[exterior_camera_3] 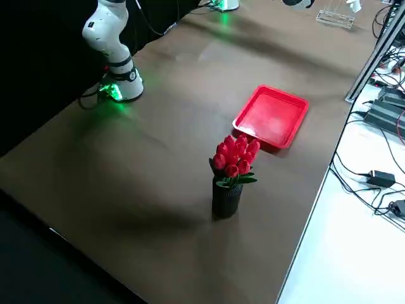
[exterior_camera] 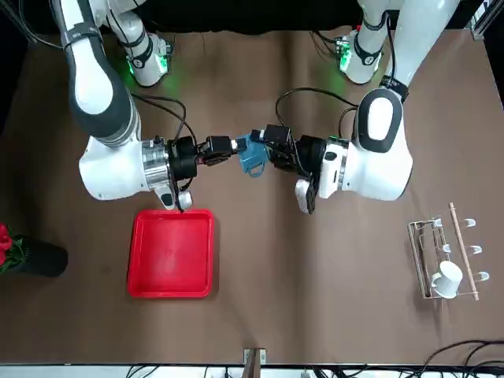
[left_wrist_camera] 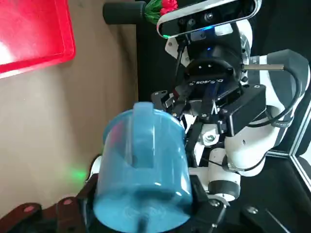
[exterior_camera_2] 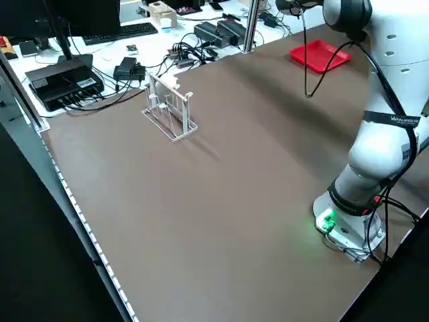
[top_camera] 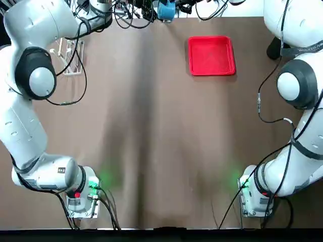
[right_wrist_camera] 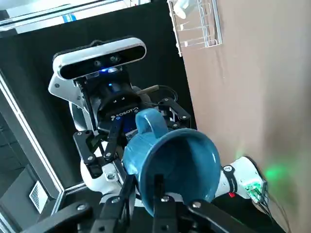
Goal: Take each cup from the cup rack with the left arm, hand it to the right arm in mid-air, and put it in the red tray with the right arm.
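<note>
The glossy blue cup (exterior_camera: pixel 251 153) hangs in mid-air above the brown tabletop (exterior_camera: pixel 315 268), between 2 horizontal arms. The left gripper (exterior_camera: pixel 266 150) clamps its base; the right gripper (exterior_camera: pixel 233 147) pinches its rim. The smooth red tray (exterior_camera: pixel 172 253) lies below. The white cup (exterior_camera: pixel 447 277) sits in the wire cup rack (exterior_camera: pixel 443 260).

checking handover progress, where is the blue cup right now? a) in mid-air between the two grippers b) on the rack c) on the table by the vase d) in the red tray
a: the blue cup hangs above the table between the left gripper and the right gripper, while the red tray holds nothing.
</note>
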### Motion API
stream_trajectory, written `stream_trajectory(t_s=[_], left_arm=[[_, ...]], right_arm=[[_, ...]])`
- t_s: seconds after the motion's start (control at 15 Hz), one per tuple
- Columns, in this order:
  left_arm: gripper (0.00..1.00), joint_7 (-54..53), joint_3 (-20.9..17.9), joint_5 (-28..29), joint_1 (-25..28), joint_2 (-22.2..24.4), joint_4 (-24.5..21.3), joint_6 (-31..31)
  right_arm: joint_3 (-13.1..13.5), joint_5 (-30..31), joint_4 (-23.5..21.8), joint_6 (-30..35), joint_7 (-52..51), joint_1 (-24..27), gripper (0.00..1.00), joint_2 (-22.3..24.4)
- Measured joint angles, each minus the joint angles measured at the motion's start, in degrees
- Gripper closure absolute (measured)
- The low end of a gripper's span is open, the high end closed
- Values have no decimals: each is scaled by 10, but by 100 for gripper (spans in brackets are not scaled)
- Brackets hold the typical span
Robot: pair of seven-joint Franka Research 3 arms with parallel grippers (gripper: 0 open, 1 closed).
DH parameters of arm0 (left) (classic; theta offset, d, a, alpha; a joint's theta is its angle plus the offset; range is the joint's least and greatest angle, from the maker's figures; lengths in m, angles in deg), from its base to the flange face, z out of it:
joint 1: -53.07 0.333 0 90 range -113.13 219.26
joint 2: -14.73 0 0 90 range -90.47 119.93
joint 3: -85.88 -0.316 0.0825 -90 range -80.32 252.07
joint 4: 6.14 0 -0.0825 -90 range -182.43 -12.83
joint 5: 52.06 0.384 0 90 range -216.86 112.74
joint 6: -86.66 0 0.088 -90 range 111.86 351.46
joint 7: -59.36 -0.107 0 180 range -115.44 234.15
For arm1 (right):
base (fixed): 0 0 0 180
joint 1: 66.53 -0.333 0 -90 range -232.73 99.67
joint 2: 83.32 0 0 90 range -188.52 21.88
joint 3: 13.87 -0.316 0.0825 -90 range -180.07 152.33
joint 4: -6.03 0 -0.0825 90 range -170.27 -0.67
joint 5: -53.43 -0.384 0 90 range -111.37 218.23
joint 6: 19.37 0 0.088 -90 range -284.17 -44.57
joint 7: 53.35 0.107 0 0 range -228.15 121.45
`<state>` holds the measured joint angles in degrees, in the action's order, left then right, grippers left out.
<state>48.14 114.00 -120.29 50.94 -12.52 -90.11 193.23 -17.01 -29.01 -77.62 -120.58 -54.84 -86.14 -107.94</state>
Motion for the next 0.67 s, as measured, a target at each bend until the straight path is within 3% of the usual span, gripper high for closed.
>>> stream_trajectory(t_s=[0.07, 0.2, 0.53, 0.67], left_arm=[[20, 0, 0, 0, 0, 0, 0, 0], [2, 0, 0, 0, 0, 0, 2, 0], [0, 0, -1, 3, 16, 2, 10, 0], [0, 8, -2, 50, 38, 8, 11, -9]], right_arm=[[2, 1, 0, -2, 1, 1, 81, 0], [9, 7, 0, -5, 2, 11, 88, 0], [15, 111, -2, -3, 6, 69, 92, -2], [16, 178, -4, -3, 12, 95, 92, -5]])
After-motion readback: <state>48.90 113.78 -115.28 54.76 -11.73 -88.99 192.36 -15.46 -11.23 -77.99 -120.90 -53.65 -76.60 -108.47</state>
